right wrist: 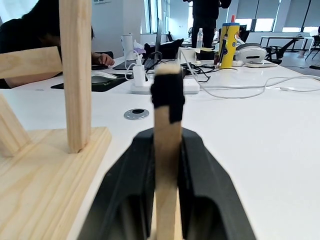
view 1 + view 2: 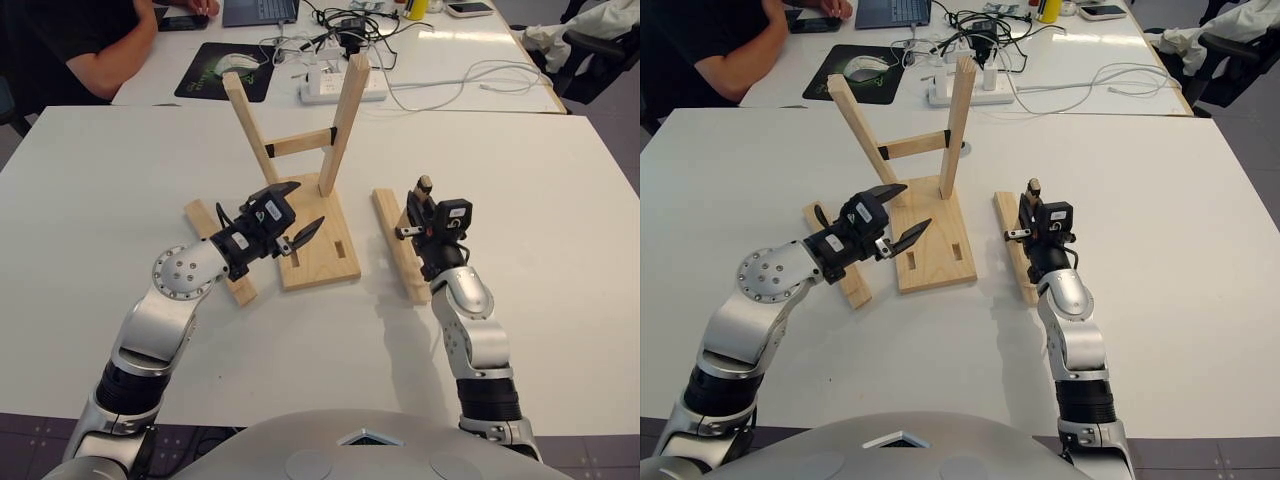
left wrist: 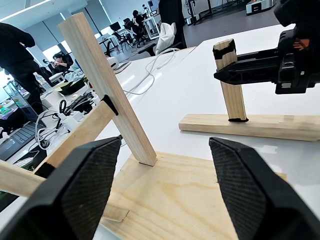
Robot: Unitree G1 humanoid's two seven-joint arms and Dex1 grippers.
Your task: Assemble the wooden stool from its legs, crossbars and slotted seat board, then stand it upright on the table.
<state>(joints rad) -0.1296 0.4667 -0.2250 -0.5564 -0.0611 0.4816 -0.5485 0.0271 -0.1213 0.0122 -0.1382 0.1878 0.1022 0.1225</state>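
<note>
The slotted seat board (image 2: 330, 262) lies flat mid-table. Two legs (image 2: 342, 120) rise from it at a slant, joined by a taped crossbar (image 2: 300, 143). My left gripper (image 2: 307, 204) hovers open over the board's left edge, its pads (image 3: 85, 195) spread with nothing between them. Another leg (image 2: 240, 290) lies flat to the left of the board, partly under that arm. To the right of the board lies a further leg (image 2: 388, 215) with a short crossbar stub (image 1: 167, 100) standing up from it. My right gripper (image 2: 420, 210) is shut on that stub.
Behind the work table stands a second table with a power strip (image 2: 340, 88), cables, a mouse pad (image 2: 205, 72) and a laptop. A person's arm rests at its far left. Bare white tabletop lies to both sides and in front.
</note>
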